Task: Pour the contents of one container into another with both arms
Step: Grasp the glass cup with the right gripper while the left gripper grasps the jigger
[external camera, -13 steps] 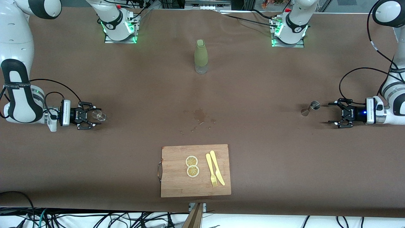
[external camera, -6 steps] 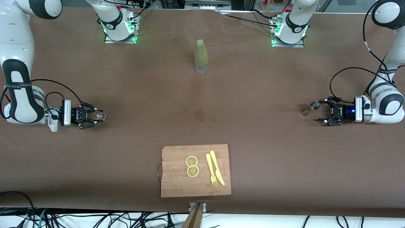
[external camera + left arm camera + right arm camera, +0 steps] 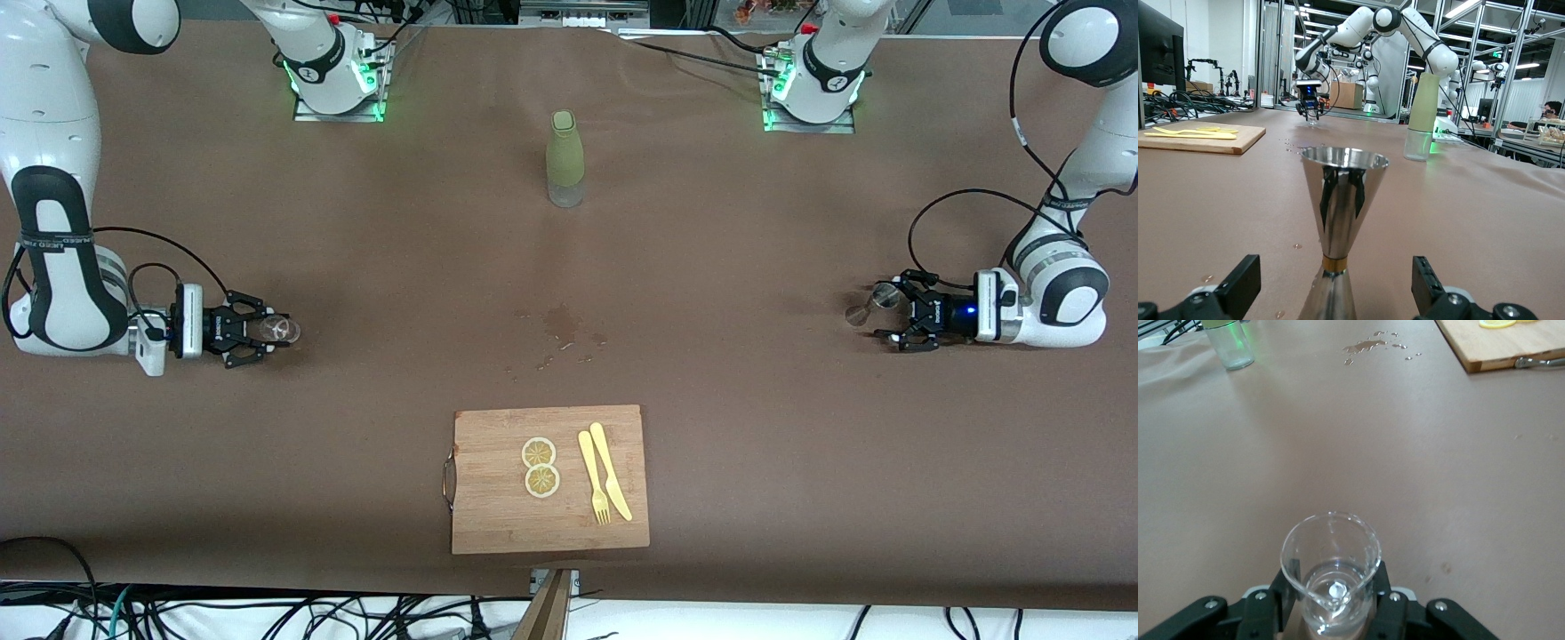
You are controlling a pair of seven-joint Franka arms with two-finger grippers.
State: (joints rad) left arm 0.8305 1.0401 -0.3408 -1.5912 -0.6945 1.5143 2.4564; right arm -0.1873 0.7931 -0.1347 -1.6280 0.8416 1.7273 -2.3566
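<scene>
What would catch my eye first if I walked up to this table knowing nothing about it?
Probably the two white arms lying low at either end: the right pincer is shut on a clear glass, while the left pincer stands open around a shiny metal jigger, not yet gripping it. Between them sits a wet spill, with a wooden cutting board carrying lemon slices nearer the front camera.

No legible text, label, brand or number anywhere. Faint white lettering on the dark band of the right arm (image 3: 55, 238) — too small to read. Tiny white marks on the black body of the left hand (image 3: 892, 314) and of the right hand (image 3: 267, 331) — unreadable as well. Small round emblems on the two arm bases, not decipherable.
</scene>
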